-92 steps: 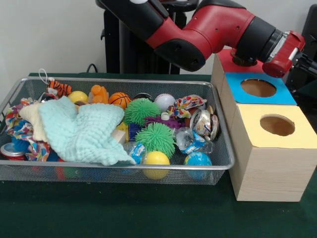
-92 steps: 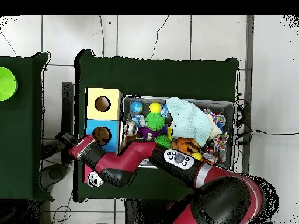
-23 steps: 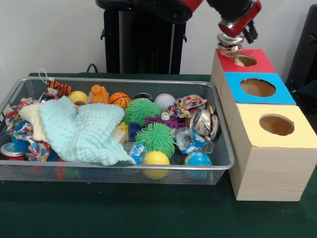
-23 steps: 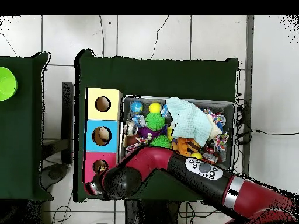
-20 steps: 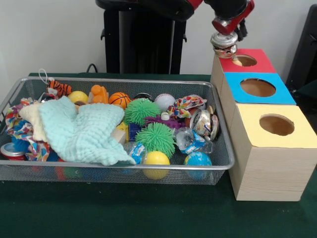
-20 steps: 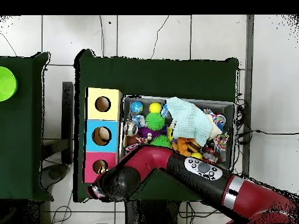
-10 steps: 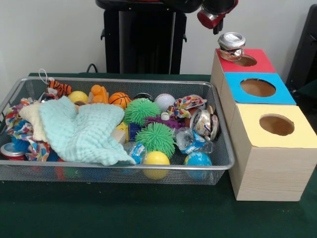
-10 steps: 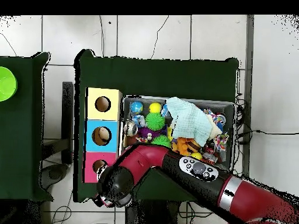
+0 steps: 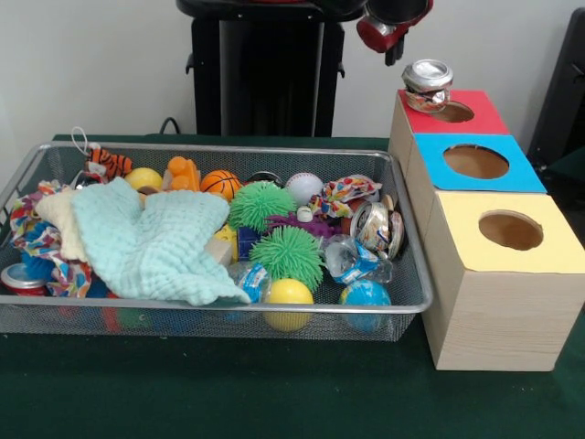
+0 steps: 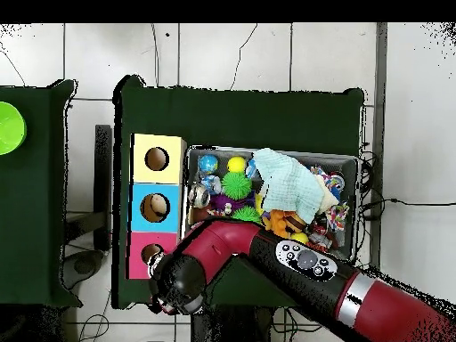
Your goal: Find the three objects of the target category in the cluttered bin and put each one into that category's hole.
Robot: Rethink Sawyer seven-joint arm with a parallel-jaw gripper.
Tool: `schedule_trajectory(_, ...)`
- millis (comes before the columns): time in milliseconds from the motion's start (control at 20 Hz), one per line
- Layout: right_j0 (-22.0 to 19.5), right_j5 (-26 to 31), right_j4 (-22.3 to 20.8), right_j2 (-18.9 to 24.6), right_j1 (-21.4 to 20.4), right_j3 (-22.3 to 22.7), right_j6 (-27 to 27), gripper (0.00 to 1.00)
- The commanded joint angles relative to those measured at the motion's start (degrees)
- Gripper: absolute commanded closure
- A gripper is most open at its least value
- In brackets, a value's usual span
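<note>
A crushed silver can rests tilted on the near-left rim of the hole in the red-topped box, with nothing holding it. My gripper hangs at the top edge, up and to the left of the can and apart from it; only its red wrist end and a dark tip show. Another crushed can lies at the right end of the wire bin, and a red can lies at its left end. In the overhead view my arm covers part of the red-topped box and hides the gripper.
A blue-topped box and a yellow-topped box stand in line in front of the red one. The bin holds a mint cloth, green spiky balls, several small balls and toys.
The can was already on the red box; now it sits alone on the rim. The gripper has drawn away to the left.
</note>
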Motion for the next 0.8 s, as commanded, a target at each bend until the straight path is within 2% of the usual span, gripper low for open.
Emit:
schedule_trajectory(50, -1.67, -6.34, -7.25, -1.6, -0.68, -4.47, -8.58, 1.0)
schedule_trajectory(200, -1.04, -8.13, -8.16, -1.05, -0.8, -5.63, -8.03, 1.0)
schedule_trajectory(300, -1.21, -10.21, -10.56, -1.31, -0.59, -6.06, -8.46, 1.0)
schedule_trajectory(450, -0.98, -16.16, -17.61, -0.89, -1.63, -6.92, -9.04, 1.0)
schedule_trajectory(550, -0.64, -18.46, -20.09, -0.66, -3.13, -7.38, -8.32, 1.0)
schedule_trajectory(700, -0.73, -19.74, -20.44, -0.2, -4.73, -7.84, -7.16, 1.0)
schedule_trajectory(800, -1.56, -20.51, -18.96, 0.76, -5.58, -7.62, -6.22, 1.0)
